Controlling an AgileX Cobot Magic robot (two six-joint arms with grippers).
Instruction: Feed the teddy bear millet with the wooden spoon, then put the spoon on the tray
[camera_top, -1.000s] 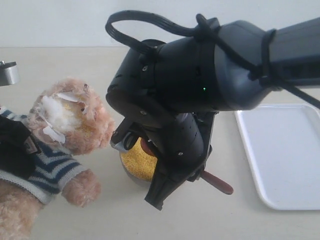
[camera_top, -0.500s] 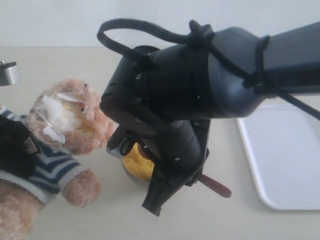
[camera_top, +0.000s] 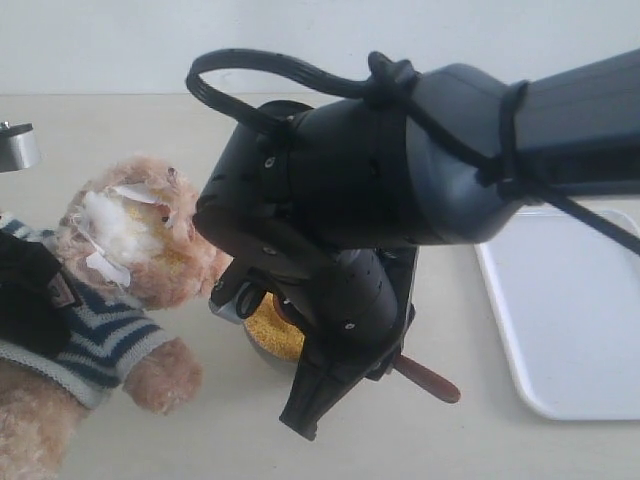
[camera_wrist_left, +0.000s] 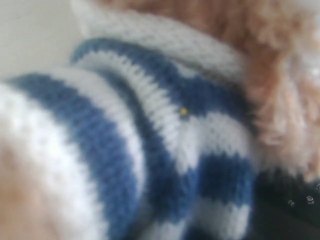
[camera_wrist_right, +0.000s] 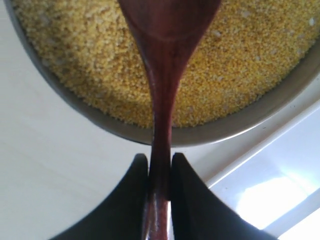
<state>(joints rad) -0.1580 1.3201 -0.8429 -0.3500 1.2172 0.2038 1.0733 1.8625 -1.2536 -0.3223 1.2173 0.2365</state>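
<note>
The right gripper (camera_wrist_right: 160, 164) is clamping the spoon (camera_wrist_right: 165, 60) by its handle, the scoop sitting over the millet (camera_wrist_right: 75, 65) in the metal bowl (camera_wrist_right: 225, 131) beside the bear (camera_top: 140, 250). The slim handle could be twisting between the 2 jaws, spilling grain. Whether the left gripper (camera_top: 25, 285) is gripping, I cannot tell.

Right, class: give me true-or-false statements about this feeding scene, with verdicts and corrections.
1. The right tool grips the dark reddish-brown wooden spoon by its handle. True.
2. The round metal bowl holds golden-yellow millet. True.
3. The spoon lies on the flat white rectangular tray. False: the tray bears no spoon; the tool holds it over the millet.
4. The fluffy light-brown teddy bear wears a plain red shirt. False: the bear's shirt is blue-and-white striped.
</note>
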